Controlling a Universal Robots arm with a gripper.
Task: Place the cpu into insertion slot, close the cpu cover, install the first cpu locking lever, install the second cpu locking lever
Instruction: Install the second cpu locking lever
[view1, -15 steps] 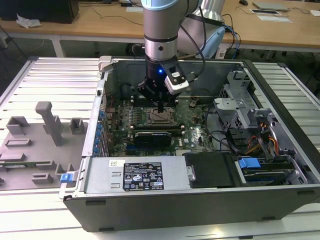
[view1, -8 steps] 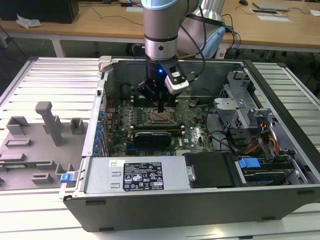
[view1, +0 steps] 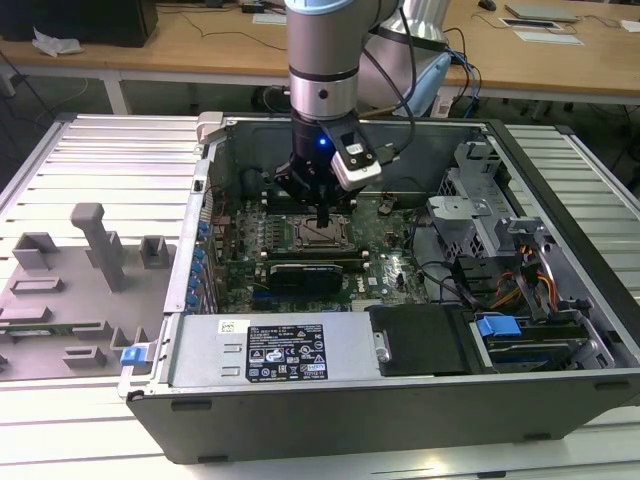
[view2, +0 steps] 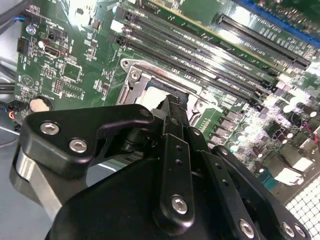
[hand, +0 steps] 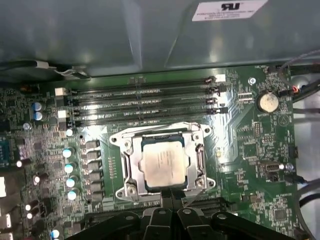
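One cpu (hand: 163, 167) sits in the insertion slot (hand: 131, 165), directly ahead of my hand (hand: 171, 194), whose fingers are narrow, holding nothing. Risk: pressing off-centre could skew the chip and bend pins.

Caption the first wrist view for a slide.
The cpu sits in the insertion slot, cpu cover down around it, gripper at its edge.

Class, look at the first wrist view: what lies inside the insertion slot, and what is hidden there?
The cpu lies inside the insertion slot, its pale metal top showing through the cpu cover. The cpu covers the pin field beneath it. The hand hides the slot's near edge.
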